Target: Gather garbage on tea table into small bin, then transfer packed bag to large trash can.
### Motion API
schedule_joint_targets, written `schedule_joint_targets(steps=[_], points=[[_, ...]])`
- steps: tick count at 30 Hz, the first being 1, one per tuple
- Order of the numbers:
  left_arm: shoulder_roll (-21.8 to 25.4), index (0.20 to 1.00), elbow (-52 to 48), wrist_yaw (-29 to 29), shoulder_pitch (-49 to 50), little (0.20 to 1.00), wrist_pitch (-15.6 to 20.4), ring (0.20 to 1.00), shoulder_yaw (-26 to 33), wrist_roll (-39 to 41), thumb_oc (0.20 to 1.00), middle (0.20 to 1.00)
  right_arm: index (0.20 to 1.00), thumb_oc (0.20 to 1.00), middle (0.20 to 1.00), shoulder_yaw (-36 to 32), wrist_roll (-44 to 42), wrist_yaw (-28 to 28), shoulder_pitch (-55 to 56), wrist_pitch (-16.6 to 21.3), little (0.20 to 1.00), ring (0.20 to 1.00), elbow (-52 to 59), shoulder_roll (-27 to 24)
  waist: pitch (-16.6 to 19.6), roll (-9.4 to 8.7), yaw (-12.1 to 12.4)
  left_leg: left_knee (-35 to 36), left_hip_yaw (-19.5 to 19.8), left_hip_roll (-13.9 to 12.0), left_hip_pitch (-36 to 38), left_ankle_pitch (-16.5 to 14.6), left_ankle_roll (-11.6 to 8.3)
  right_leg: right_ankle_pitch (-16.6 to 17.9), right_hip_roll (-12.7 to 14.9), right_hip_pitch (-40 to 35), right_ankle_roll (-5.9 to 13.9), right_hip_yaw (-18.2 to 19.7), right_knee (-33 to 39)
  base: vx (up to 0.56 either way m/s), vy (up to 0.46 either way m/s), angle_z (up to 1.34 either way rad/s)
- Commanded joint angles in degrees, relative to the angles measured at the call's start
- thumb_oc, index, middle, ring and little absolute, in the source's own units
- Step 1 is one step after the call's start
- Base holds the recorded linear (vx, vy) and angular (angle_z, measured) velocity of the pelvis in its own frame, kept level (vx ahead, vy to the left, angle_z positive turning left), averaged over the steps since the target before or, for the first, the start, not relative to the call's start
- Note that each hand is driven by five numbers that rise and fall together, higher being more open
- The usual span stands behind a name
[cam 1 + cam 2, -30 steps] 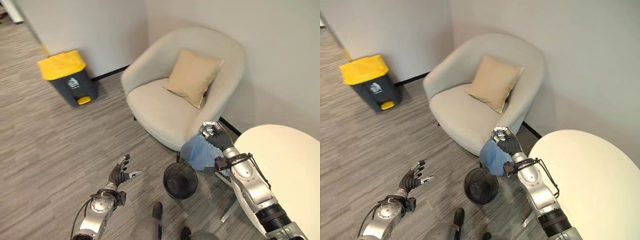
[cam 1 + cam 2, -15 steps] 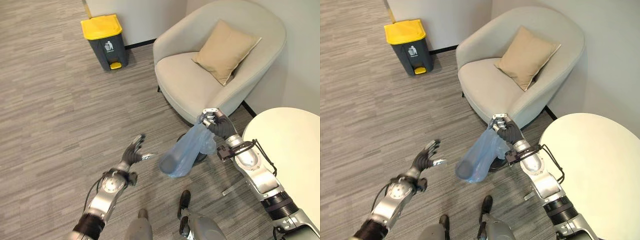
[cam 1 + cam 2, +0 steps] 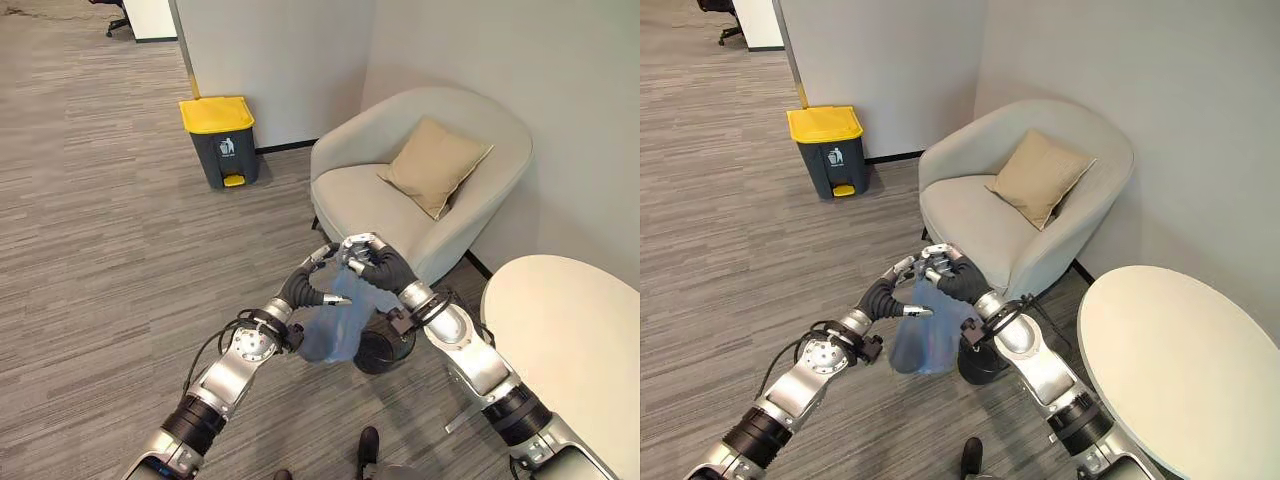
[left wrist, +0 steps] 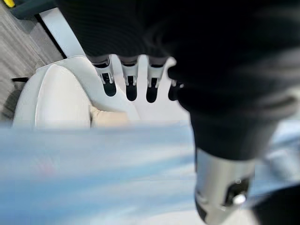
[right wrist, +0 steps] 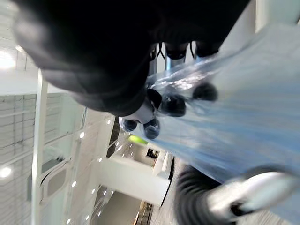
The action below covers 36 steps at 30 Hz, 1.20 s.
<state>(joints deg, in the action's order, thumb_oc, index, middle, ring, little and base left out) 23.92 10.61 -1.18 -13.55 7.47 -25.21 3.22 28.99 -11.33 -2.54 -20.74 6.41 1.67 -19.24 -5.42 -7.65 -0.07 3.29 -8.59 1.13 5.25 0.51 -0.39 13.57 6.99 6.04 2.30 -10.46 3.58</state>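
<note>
Right robot hand [image 3: 378,264] around bag [image 3: 335,325]

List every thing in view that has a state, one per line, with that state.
blue bag: lifted clear of the small bin, hanging from the right hand
right hand: fingers curled round the bag's top
left hand: fingers straight, at the bag's top
small black bin: upright on the floor, liner out
large trash can: yellow lid shut
cushion: leaning against the armchair's back
</note>
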Motion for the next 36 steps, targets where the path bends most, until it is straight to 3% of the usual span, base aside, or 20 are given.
schedule_joint_targets(steps=[1,12,16,21,22,30,35,36], points=[[-1.10,1.000,2.31,-2.34,-1.92,1.000,1.46,1.000,-1.24,-3.86,1.000,1.000,0.200,0.200,0.200,-1.07,-2.99,0.85,-8.43,3.22,0.200,0.200,3.88,2.48,0.48,2.51,0.77,0.17,1.19,-1.88,-2.16,-2.91,-1.30,-13.69,-0.92,-5.65,5.08,-0.92,-3.84,0.03,0.029,-0.12],[-3.03,1.000,7.62,-2.50,-0.40,1.000,-0.63,1.000,-4.55,-7.72,1.000,1.000,0.200,0.200,0.200,3.32,-7.96,2.81,-18.00,3.02,0.200,0.200,2.84,8.19,1.30,1.06,3.17,-0.22,1.17,-2.16,-1.06,-3.62,-1.12,-14.07,-0.96,-7.56,4.97,-1.09,-3.44,0.03,0.009,-0.04],[-5.51,1.000,9.33,-4.06,-4.73,1.000,-0.62,1.000,-7.58,-7.18,1.000,1.000,0.200,0.200,0.200,6.79,-13.07,2.88,-20.62,3.89,0.200,0.200,2.41,12.80,1.48,0.71,3.31,-0.45,1.22,-2.28,-0.76,-3.80,-1.18,-14.32,-1.01,-7.97,4.83,-1.17,-3.47,0.02,0.002,0.03],[-7.93,1.000,9.39,-7.33,-10.73,1.000,-0.86,1.000,-9.02,-5.13,1.000,1.000,0.200,0.200,0.200,9.25,-16.41,2.51,-21.17,4.33,0.200,0.200,3.64,15.08,1.59,0.68,2.65,-0.33,1.15,-2.37,-0.53,-3.70,-1.27,-14.40,-1.02,-8.11,4.69,-1.25,-3.54,0.01,0.000,0.00],[-8.12,0.200,9.56,-9.92,-14.41,0.200,0.20,0.200,-7.13,-2.59,0.200,0.200,0.200,0.200,0.200,9.86,-16.18,1.68,-20.93,4.38,0.200,0.200,5.39,13.16,1.83,1.15,1.50,-0.09,0.75,-2.47,0.06,-3.74,-1.34,-14.28,-1.02,-8.07,4.72,-0.98,-3.50,0.00,0.000,0.00],[-6.44,0.200,6.35,-9.76,-10.88,0.200,0.98,0.200,-3.39,0.53,0.200,0.200,0.200,0.200,0.200,8.58,-11.65,0.11,-16.74,3.24,0.200,0.200,6.45,9.26,2.19,1.83,1.08,0.21,0.52,-2.53,0.53,-3.66,-1.44,-14.23,-0.97,-8.60,4.74,-0.82,-2.96,0.01,-0.002,-0.03],[-4.60,0.200,1.93,-9.60,-5.36,0.200,1.98,0.200,1.34,2.24,0.200,0.200,0.200,0.200,0.200,6.13,-0.74,0.13,-12.75,2.92,0.200,0.200,6.90,3.85,2.45,2.44,0.87,0.50,0.64,-2.55,0.81,-3.51,-1.59,-14.38,-0.93,-9.16,4.76,-0.90,-2.48,0.01,-0.004,0.00],[-4.45,0.200,1.46,-9.52,-4.43,0.200,2.02,0.200,2.03,2.48,0.200,0.200,0.266,0.266,0.266,5.67,1.20,0.27,-12.27,2.78,0.266,0.266,6.98,2.91,2.54,2.51,0.88,0.54,0.63,-2.56,0.84,-3.47,-1.59,-14.42,-0.95,-9.27,4.75,-0.99,-2.37,0.03,-0.031,-0.03]])
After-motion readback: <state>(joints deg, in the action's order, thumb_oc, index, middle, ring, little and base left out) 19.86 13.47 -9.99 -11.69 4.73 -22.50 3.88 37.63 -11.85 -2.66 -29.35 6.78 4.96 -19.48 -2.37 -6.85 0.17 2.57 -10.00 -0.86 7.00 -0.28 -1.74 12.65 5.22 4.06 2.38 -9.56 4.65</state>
